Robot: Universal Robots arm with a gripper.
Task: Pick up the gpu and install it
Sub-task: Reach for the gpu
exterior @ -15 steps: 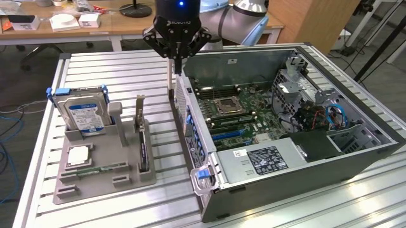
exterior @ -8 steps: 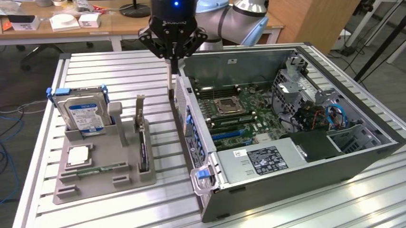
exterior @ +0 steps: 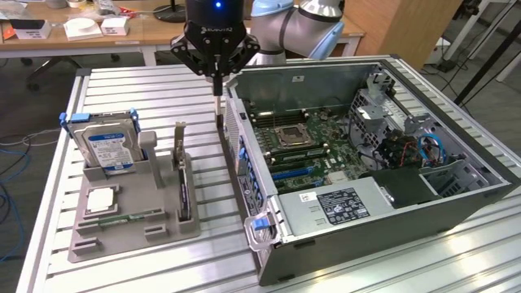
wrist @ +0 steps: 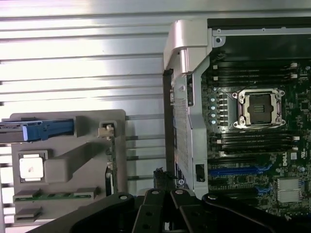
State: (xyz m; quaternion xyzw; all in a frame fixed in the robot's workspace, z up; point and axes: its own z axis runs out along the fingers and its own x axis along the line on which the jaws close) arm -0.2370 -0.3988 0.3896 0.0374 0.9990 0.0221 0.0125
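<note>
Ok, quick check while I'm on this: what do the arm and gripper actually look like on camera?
The arm is rounded silver-grey tubing with pale blue joint caps. The gripper is black: a cylindrical body with white ROBOTIQ lettering, a small blue light glowing above it, and jointed black linkage fingers tapering to narrow tips.

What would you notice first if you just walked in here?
The big open computer case on the exterior view's right grabs the eye, with its green motherboard laid bare. Over the case's left edge hangs the black gripper, shut. On the exterior view's left, a grey tray holds a hard drive and the dark gpu, which stands on edge.
</note>
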